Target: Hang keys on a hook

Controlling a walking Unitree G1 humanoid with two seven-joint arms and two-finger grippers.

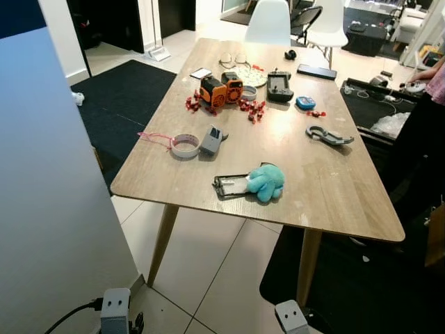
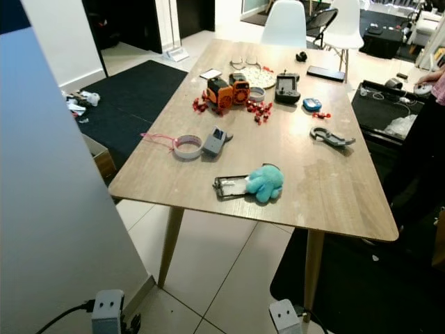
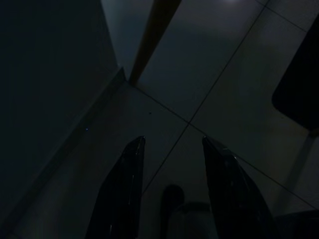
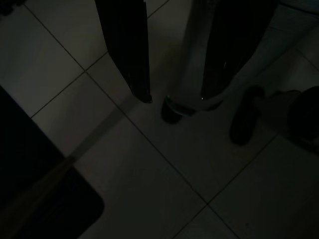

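Note:
Near the front edge of the wooden table point(image 1: 327, 195) lies a teal plush keyring point(image 1: 266, 181) attached to a dark flat tag point(image 1: 231, 186). A grey key fob point(image 1: 211, 140) rests against a roll of tape point(image 1: 185, 146) to the left. A grey carabiner point(image 1: 328, 135) lies to the right. Both arms hang low over the tiled floor. In the dark left wrist view my left gripper point(image 3: 172, 139) is open and holds nothing. In the right wrist view my right gripper point(image 4: 177, 98) is likewise open over the tiles.
An orange and black device point(image 1: 221, 89), red clips point(image 1: 252, 108), glasses point(image 1: 234, 58) and a phone point(image 1: 316, 71) lie farther back. A white panel point(image 1: 49, 195) stands close on the left. A person's arm point(image 1: 434, 75) shows at the right edge, and white chairs point(image 1: 268, 22) stand beyond the table.

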